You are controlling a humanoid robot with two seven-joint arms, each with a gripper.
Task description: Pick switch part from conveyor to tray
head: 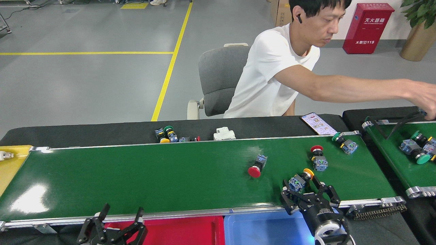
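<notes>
The conveyor (136,177) carries several switch parts: a red mushroom-head one (255,166), a red-capped one (318,158), a green-capped one (345,143) and a yellow-capped one (299,180). My right gripper (304,189) is open at the belt's near edge. Its fingers (285,192) straddle the blue body of the yellow-capped part without closing on it. At the bottom left, my left gripper (122,211) is open and holds nothing, over the left edge of the red tray (177,231). No parts show in the visible part of the tray.
A blue bin (265,226) sits right of the tray and a yellow bin (10,166) at the belt's left end. A person reaches an arm (357,92) over a narrower belt (402,160) holding more parts. Loose parts (167,134) and a phone (318,123) lie behind the conveyor.
</notes>
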